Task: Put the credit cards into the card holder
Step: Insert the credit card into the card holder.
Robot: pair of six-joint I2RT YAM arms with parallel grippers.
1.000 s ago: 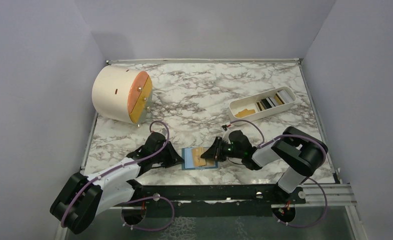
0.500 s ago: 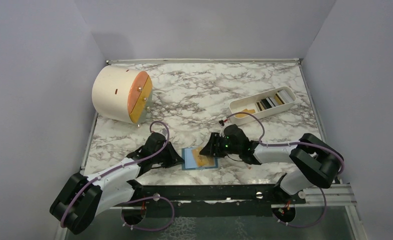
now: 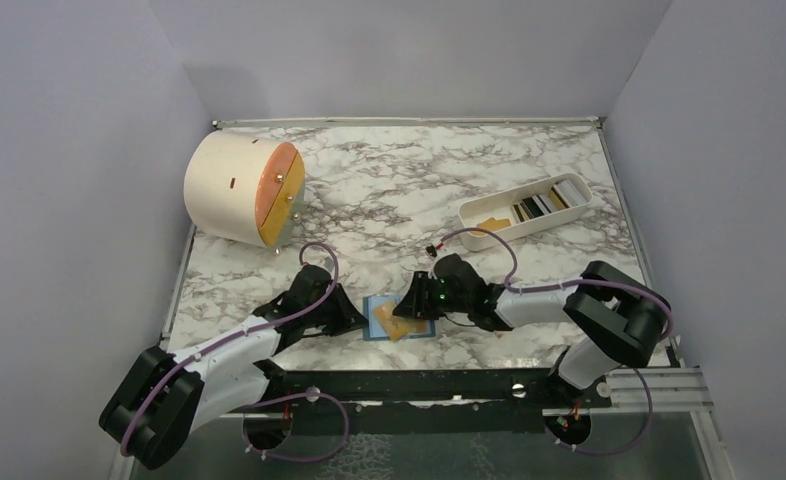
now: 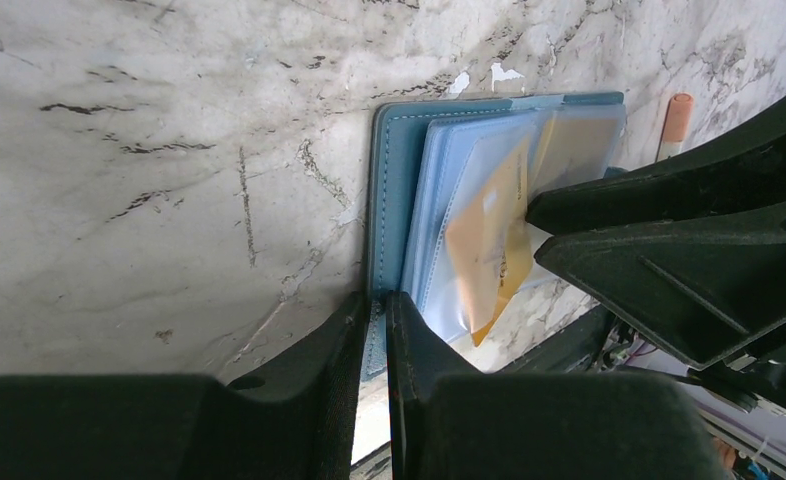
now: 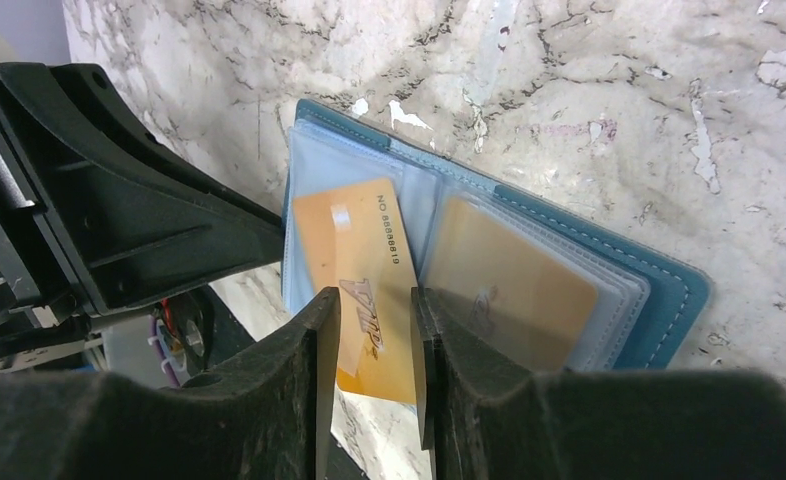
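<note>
The teal card holder (image 3: 377,318) lies open on the marble near the front edge. My left gripper (image 3: 356,318) is shut on its left edge, as the left wrist view (image 4: 379,300) shows on the holder's blue border (image 4: 394,170). A gold credit card (image 5: 364,250) lies tilted on the left clear sleeve, its near end sticking out past the holder; it also shows in the left wrist view (image 4: 484,250). A second gold card (image 5: 509,290) sits inside the right sleeve. My right gripper (image 5: 374,300) hovers right over the loose card, jaws a little apart, not clamping it.
A white oblong tray (image 3: 567,208) with several more cards stands at the back right. A cream round drawer box with an orange face (image 3: 241,190) stands at the back left.
My right gripper has turned a little over the open holder. The gold card has slid with it onto the left sleeve and turned a little. The left gripper has stayed put.
</note>
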